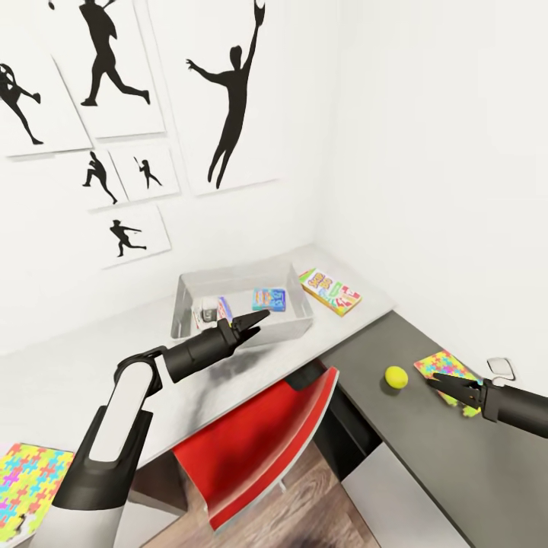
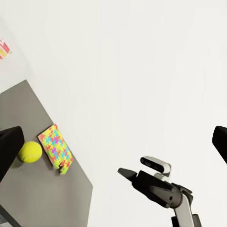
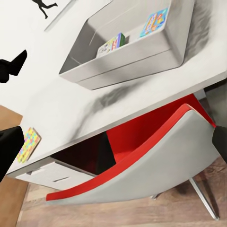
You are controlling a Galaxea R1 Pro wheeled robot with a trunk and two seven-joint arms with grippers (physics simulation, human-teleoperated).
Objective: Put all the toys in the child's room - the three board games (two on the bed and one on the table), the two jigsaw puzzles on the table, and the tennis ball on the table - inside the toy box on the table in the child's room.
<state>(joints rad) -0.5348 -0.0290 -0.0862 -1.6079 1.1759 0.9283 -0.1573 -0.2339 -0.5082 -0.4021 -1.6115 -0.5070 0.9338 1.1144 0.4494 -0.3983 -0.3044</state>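
We see light grey plastic toy box [image 1: 303, 320] on light grey table [image 1: 76, 373] wing holding two board games: blue-lidded box [image 1: 269, 298] and second [image 1: 216, 310], half hidden by left gripper [image 1: 254, 323], fingers slightly spread, empty. Yellow-orange game box [image 1: 330, 291] beside tub. Small yellow-green tennis ball [image 1: 396, 377] on dark wing near multicoloured jigsaw square [image 1: 447, 371]; right gripper [image 1: 439, 382] fingers over its edge, grip unclear to us. Second jigsaw [image 1: 29, 481] cut off at frame edge. Red chair [image 1: 251, 449] under table
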